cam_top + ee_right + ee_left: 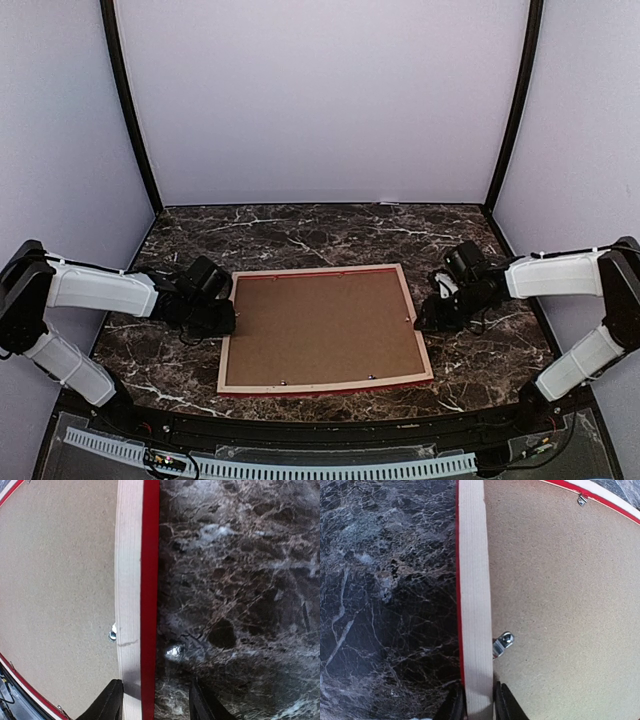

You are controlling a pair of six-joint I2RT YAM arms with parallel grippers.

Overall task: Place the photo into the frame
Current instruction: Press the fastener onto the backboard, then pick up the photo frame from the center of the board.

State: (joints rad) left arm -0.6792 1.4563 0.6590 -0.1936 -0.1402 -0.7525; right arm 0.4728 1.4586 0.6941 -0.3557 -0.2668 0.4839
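Wood-edged frame looks pinched only in left-wrist view.

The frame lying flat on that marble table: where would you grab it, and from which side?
Probably a side rail, from above. The frame lies flat and is too wide to span, but its pale rail is narrow enough to pinch across its width, beside the backing board, clear of the metal clip.

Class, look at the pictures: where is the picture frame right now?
In the top view the frame lies back-up at the middle of the table, with the left hand at its left rail and the right hand at its right rail.
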